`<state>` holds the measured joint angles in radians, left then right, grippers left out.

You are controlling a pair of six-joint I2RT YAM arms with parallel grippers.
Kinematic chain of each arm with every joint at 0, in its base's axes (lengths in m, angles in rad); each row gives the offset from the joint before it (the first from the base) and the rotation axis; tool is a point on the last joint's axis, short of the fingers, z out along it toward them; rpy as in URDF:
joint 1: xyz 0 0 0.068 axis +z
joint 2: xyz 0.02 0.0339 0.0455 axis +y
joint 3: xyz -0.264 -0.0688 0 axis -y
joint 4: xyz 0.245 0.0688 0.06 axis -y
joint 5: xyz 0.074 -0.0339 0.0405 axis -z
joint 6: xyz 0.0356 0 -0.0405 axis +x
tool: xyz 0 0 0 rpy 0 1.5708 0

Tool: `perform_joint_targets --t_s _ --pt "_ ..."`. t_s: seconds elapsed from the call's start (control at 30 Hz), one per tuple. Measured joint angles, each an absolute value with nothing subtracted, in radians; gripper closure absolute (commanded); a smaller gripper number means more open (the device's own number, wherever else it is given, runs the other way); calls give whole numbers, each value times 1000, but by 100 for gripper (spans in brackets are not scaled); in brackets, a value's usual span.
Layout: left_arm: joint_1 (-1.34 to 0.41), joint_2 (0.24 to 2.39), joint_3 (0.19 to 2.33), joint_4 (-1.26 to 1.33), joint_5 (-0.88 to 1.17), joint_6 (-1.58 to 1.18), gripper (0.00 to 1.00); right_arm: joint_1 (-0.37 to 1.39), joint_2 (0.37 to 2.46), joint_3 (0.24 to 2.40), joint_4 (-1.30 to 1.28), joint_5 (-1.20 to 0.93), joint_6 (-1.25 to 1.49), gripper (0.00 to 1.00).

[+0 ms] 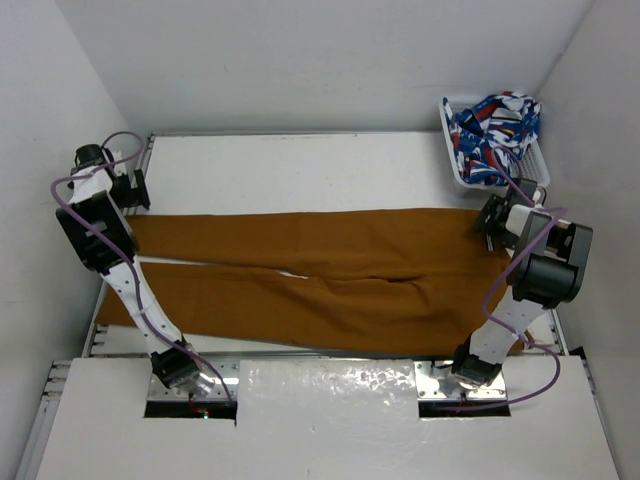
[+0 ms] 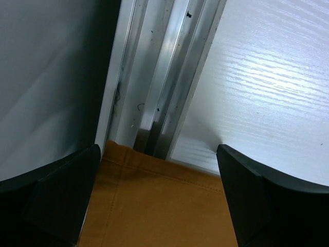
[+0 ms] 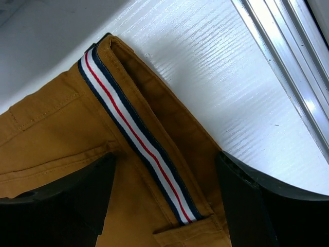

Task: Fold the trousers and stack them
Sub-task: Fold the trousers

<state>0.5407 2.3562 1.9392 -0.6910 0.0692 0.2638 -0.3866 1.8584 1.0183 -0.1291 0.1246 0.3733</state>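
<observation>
Close by right hand [image 1: 491,222]: basket [image 1: 450,135], side wall [image 1: 605,130].

The bench [image 1: 300,170] is white with a fine grain, and plain white walls box it in: a left wall [image 1: 40,110], a back wall [image 1: 320,60] and a right wall [image 1: 605,110]. Aluminium rails [image 2: 169,77] run along its left and right edges, and a thinner strip [image 1: 300,133] follows the far edge. Along the near edge lies a white board [image 1: 320,440], with a crinkled shiny sheet [image 1: 330,385] at its middle. The light is soft and even, leaving a pale glare [image 2: 277,77] on the bench near the far left corner.
</observation>
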Motion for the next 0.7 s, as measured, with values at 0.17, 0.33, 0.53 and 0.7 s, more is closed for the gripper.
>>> perform_joint_targets --t_s 0.17,0.33,0.53,0.7 --pt "543 2355 1941 -702 60 262 5 -384 1860 1013 -107 128 373 44" --pt "560 2336 1915 -734 75 288 23 -382 1866 1016 -97 99 378 91" --pt "601 2241 1755 -772 161 341 100 -377 1833 973 -72 75 341 100" --pt "618 2167 1638 -730 162 378 100 -372 1712 871 -101 76 265 100"
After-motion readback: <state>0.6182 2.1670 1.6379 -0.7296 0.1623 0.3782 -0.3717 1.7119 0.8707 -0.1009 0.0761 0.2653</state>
